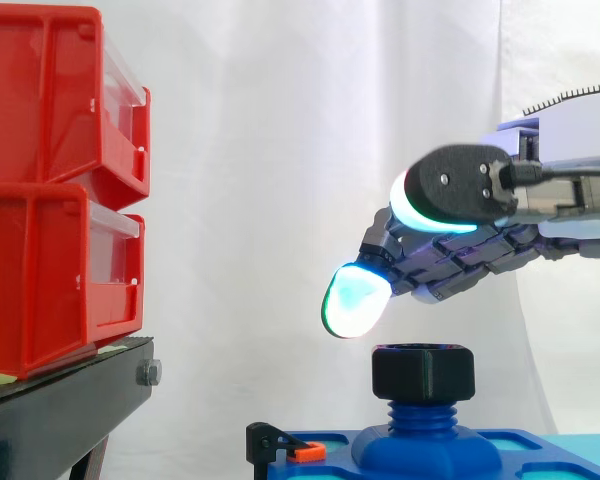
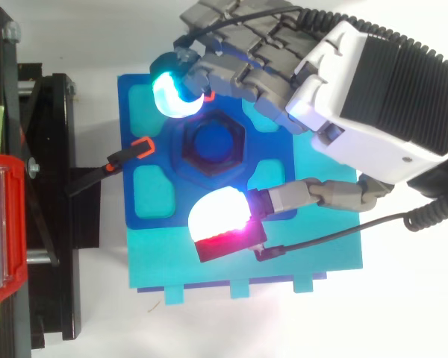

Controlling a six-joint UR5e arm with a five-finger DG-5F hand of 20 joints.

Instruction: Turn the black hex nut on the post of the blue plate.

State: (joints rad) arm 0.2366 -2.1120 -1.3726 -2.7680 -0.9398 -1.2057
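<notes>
Behind everything hangs the white curtain (image 1: pixel 280 120). At the side view's left edge the red bins (image 1: pixel 50 190) sit stacked on the black stand (image 1: pixel 60 400). My hand (image 2: pixel 336 89) hovers over the work with its fingers spread apart and only loosely bent, holding nothing. Below it lies a cyan base (image 2: pixel 321 253), and on that rests the blue plate (image 2: pixel 145 201). The black hex nut (image 1: pixel 423 372) sits on the threaded blue post (image 1: pixel 420 415) at the plate's middle, just under my hand. From the side, clear space shows between the nut's top and my lowest fingertip (image 1: pixel 355 300), which glows cyan and green. From above, one cyan pad (image 2: pixel 172 93) and a white and magenta pad (image 2: pixel 218 212) stand on opposite sides of the nut. A small black clamp with an orange tip (image 2: pixel 142 147) touches the plate's edge on the stand side.
</notes>
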